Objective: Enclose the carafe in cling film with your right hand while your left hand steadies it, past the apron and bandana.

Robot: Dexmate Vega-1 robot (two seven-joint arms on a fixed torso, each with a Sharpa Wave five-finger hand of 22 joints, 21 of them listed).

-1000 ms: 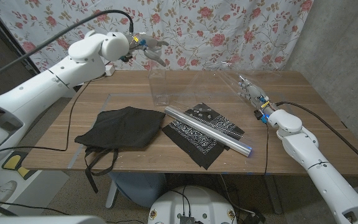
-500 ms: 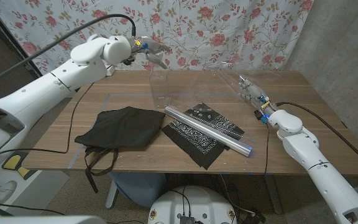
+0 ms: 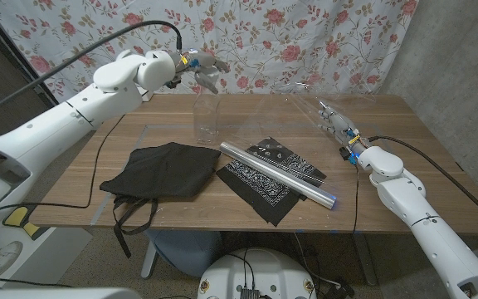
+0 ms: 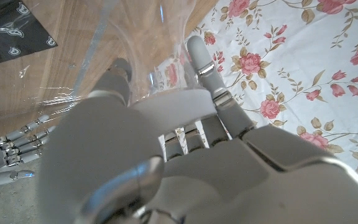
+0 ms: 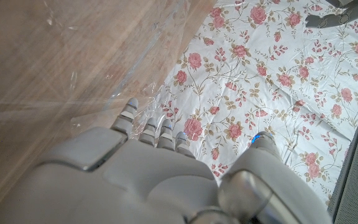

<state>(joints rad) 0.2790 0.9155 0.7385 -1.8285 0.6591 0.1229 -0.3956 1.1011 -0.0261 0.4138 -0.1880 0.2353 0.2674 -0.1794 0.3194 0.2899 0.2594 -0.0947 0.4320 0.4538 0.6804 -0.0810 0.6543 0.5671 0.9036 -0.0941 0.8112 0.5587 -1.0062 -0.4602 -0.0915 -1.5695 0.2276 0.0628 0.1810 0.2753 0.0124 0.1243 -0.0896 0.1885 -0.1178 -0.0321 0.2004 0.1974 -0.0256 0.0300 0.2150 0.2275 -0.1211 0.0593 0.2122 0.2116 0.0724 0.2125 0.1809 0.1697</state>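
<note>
The carafe (image 3: 207, 117) is a clear glass vessel standing upright on the wooden table (image 3: 388, 158), toward the far edge and left of centre. The left hand (image 3: 202, 65) is at the carafe's rim, fingers curled down over the top; in the left wrist view the fingers (image 4: 202, 62) reach around the clear glass wall (image 4: 135, 37). Whether the fingers actually touch the glass cannot be told.

A sheet of cling film (image 3: 293, 104) stretches from the roll (image 3: 278, 172) up toward the right hand (image 3: 336, 123), which stands near the table's far right with fingers raised. The film's upper edge sits at those fingers; the right hand is fully open. In the right wrist view the fingertips (image 5: 129, 107) meet wrinkled film (image 5: 129, 68) over the wood.

The roll lies diagonally across the table's middle, resting on a black patterned bandana (image 3: 264, 183). A black apron (image 3: 160, 173) lies crumpled to the left, its straps hanging over the near edge. Both lie nearer the robot than the carafe.

The table surface is brown wood grain. A floral cloth backdrop (image 3: 305, 41) with pink roses hangs behind it. A black cable (image 3: 98, 158) crosses the table's left side.
</note>
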